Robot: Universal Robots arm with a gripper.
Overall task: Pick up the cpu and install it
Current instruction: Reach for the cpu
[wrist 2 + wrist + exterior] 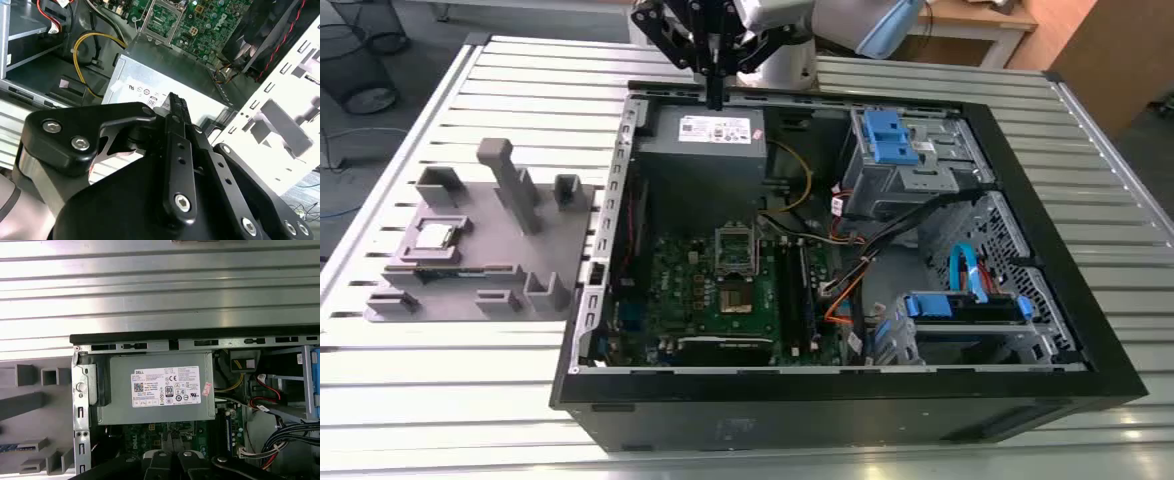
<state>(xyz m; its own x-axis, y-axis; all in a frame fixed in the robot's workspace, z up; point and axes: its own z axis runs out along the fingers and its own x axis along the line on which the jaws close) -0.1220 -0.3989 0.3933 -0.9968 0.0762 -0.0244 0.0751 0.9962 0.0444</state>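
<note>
Exterior view: hand (715,100) fully closed, gripping nothing, above power supply (707,145) at 12 o'clock. Cpu (438,235) lies on grey fixture (500,275) at 9 o'clock, on tabletop (454,400).

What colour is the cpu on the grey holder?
The cpu is silver-grey with a green rim; exterior view shows it best.
</note>
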